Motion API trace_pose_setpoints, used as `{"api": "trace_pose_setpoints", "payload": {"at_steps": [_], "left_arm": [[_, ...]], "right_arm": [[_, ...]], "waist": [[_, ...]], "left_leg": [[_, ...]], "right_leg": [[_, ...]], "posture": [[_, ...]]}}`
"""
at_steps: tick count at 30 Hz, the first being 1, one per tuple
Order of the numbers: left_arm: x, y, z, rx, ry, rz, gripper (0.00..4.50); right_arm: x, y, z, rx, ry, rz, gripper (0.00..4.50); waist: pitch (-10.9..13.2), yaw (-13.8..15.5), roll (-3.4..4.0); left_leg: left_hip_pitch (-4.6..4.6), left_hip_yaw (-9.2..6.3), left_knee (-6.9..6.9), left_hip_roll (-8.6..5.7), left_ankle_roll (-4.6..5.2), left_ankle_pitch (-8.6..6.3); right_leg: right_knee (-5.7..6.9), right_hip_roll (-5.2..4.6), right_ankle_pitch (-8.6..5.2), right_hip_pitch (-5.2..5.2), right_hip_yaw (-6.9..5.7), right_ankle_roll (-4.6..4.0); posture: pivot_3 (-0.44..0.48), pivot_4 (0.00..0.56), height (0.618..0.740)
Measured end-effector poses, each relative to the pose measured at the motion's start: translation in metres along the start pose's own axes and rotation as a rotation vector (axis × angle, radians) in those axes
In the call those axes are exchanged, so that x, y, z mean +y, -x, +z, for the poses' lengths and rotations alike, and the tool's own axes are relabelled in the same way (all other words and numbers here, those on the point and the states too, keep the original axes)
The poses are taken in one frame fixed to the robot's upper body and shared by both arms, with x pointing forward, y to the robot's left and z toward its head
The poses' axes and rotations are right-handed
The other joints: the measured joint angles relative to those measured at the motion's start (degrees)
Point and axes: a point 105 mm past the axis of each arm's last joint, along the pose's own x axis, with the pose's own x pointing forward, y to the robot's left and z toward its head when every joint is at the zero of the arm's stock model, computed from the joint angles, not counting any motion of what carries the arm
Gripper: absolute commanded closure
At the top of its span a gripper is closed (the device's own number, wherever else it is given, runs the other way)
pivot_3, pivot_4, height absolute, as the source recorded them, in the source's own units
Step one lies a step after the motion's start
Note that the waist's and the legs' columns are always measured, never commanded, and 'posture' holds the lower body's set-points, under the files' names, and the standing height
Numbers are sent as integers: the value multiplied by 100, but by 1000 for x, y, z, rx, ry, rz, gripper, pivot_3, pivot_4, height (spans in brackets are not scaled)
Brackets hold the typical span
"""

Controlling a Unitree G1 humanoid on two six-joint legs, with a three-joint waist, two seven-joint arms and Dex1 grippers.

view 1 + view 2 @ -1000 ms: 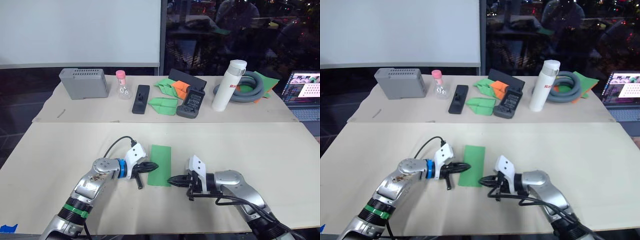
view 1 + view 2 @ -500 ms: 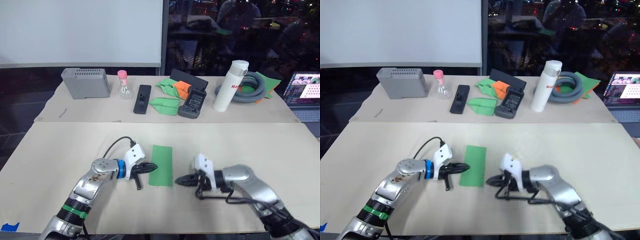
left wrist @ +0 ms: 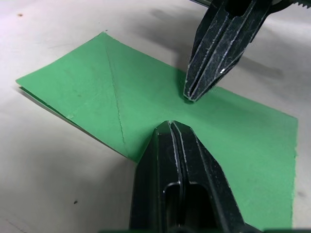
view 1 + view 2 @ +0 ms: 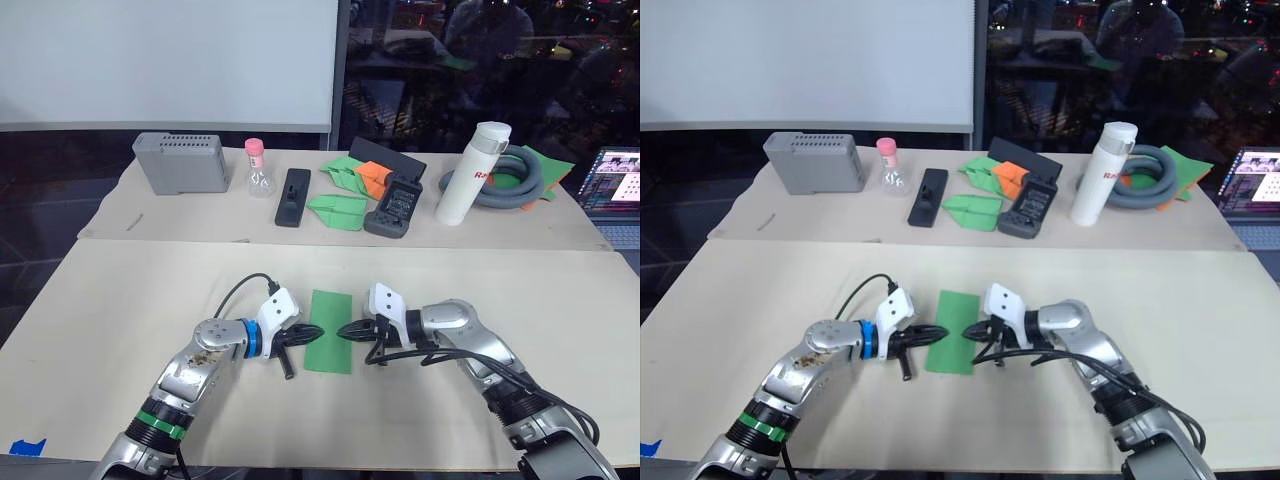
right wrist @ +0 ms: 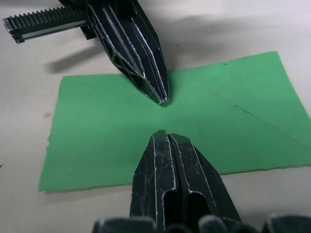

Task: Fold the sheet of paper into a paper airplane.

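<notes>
From the head camera I saw the paper (image 4: 330, 317) lying flat on the near desk (image 4: 120, 300), about in the middle and a bit toward the front edge. It was a long green strip, folded. My left gripper (image 4: 307, 333) lay at its left edge with the tip on the paper. My right gripper (image 4: 350, 330) came in from the right edge, tip on the paper too. The two tips pointed at each other and were close, but not touching.

On the far desk (image 4: 560, 235) I saw a grey box (image 4: 183, 163), a small bottle (image 4: 257, 167), a black remote (image 4: 293, 196), green darts (image 4: 336, 210), an orange dart (image 4: 375, 178), a white flask (image 4: 472, 174) and a grey hose (image 4: 520, 178). A laptop (image 4: 617, 190) sat at the right edge.

In the left wrist view my left gripper (image 3: 168, 127) had its jaws pressed together, tip on the paper (image 3: 82, 92). The right gripper (image 3: 192, 97) touched the paper just across from it. A slanted crease ran over the paper.

In the right wrist view my right gripper (image 5: 163, 136) also had its jaws pressed together, resting on the paper (image 5: 97, 131). The left gripper (image 5: 163, 99) met the paper just ahead of it.
</notes>
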Motion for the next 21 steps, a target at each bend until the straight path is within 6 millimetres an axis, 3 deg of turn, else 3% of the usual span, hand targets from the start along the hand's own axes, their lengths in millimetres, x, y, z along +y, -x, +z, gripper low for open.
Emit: {"api": "trace_pose_setpoints", "payload": {"at_steps": [9, 16, 21], "left_arm": [[-1, -3, 1, 4, 11, 11, 4500], [-4, -9, 4, 0, 6, 6, 4500], [-6, -11, 5, 1, 6, 6, 4500]], "right_arm": [[-19, -2, -3, -17, -25, -63, 4488], [-54, -9, 0, -12, -15, -187, 4488], [-65, -8, -3, -13, -17, -226, 4488]], "waist": [[0, -10, 0], [0, -38, 1], [0, -39, 1]], "left_leg": [[12, -1, -4, 3, -1, 0], [10, -1, -9, 3, -31, 16], [8, -2, -14, 3, -32, 17]], "right_leg": [[1, -2, 0, 6, 2, 0], [5, -3, 1, 2, 2, 0], [3, -8, 1, 2, 3, -1]], "posture": [[0, 150, 740], [0, 150, 740], [0, 150, 740]]}}
